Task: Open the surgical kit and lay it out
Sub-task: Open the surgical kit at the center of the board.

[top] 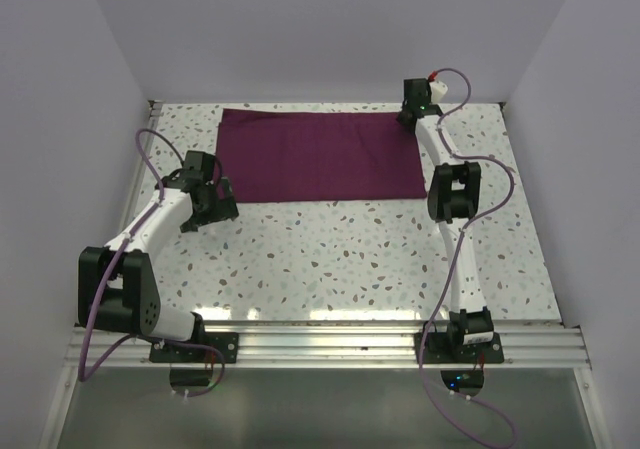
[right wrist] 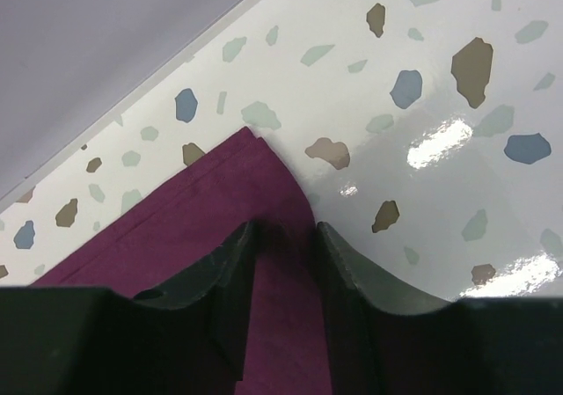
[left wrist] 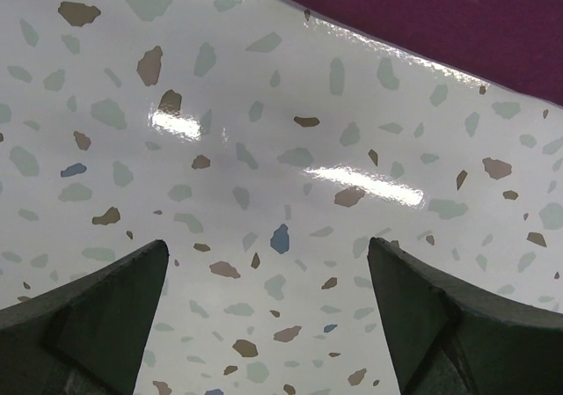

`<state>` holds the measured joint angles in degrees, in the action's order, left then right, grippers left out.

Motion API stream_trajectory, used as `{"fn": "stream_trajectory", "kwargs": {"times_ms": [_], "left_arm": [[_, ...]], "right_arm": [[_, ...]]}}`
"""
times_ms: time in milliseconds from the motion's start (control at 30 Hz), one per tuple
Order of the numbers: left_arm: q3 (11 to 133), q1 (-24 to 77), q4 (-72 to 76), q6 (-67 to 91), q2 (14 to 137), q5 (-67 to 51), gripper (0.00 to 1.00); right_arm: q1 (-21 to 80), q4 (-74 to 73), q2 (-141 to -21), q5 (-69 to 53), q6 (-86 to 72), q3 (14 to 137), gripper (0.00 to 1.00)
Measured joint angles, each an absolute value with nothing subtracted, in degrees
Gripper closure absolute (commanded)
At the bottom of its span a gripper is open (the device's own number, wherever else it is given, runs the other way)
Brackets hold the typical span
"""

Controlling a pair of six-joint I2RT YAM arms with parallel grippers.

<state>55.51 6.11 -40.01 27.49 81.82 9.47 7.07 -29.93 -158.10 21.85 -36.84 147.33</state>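
Observation:
The dark purple cloth wrap (top: 320, 156) lies spread flat as a rectangle at the back of the speckled table (top: 340, 259). No steel tray or instruments show in any view. My right gripper (top: 412, 117) is at the cloth's far right corner. In the right wrist view its jaws (right wrist: 286, 232) stand close together still closing, with cloth (right wrist: 202, 219) between them not yet pinched. My left gripper (top: 218, 204) hovers low just off the cloth's near left corner. In the left wrist view it (left wrist: 266, 247) is open and empty over bare table, with the cloth's edge (left wrist: 422, 17) ahead.
Pale walls close in the table at the back (top: 330, 29) and on both sides. The back wall's base (right wrist: 106, 52) is close behind the right gripper. A metal rail (top: 330, 344) runs along the near edge, holding both arm bases. Purple cables loop beside each arm.

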Motion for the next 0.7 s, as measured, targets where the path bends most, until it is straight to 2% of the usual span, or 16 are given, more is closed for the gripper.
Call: {"fn": "stream_trajectory", "kwargs": {"times_ms": [100,233,433,700], "left_arm": [[55.5,6.1,-40.0,27.5,81.8,9.6,0.0],[55.5,6.1,-40.0,27.5,81.8,9.8,0.0],[54.8,6.1,-39.8,27.5,81.8,9.8,0.0],[54.7,6.1,-39.5,27.5,81.8,9.7,0.0]], "right_arm": [[7.1,-30.3,-158.1,22.0,-36.3,147.3,0.79],[7.2,-30.5,-158.1,22.0,-35.4,147.1,0.92],[7.6,-29.9,-157.2,23.2,-33.8,145.6,0.96],[7.8,-31.2,-152.5,25.3,-30.2,140.2,0.93]]}}
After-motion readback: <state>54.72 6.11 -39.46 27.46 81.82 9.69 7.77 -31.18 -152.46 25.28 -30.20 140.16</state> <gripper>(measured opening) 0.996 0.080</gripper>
